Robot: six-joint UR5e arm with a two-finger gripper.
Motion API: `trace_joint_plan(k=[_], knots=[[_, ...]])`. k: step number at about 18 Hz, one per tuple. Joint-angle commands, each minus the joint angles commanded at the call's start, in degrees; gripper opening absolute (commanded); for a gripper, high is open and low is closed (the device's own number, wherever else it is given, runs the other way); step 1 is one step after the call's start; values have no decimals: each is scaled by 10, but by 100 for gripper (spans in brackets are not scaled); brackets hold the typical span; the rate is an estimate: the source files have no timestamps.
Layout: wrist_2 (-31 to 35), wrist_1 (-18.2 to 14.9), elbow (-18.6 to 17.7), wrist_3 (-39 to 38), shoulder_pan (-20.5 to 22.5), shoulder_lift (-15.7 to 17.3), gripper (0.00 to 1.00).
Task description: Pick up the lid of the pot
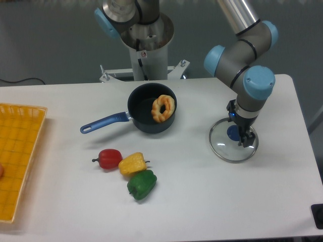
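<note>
The pot lid [222,144] is a round glass disc with a metal rim and a blue knob [232,133] at its middle. It lies flat on the white table at the right. My gripper [240,132] points straight down over the lid's centre. Its dark fingers [247,137] are open above the lid, clear of the glass. The wrist hides part of the knob.
A dark blue pot [146,113] with a blue handle holds a bagel [163,108], left of the lid. Red [108,159], yellow [132,163] and green [142,184] peppers lie at the front. A yellow basket [17,151] is at the left edge.
</note>
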Motion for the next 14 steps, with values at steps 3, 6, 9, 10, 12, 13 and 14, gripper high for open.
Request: trace_joint_plan(k=[3, 6, 9, 10, 12, 13, 14], knots=[[0, 11, -4, -1, 0, -4, 100], [0, 12, -3, -1, 0, -7, 96], [0, 18, -3, 0, 0, -9, 96], [0, 18, -3, 0, 0, -10, 94], [0, 19, -3, 0, 0, -11, 91], [0, 19, -3, 0, 0, -11, 88], [0, 19, -3, 0, 0, -11, 87]])
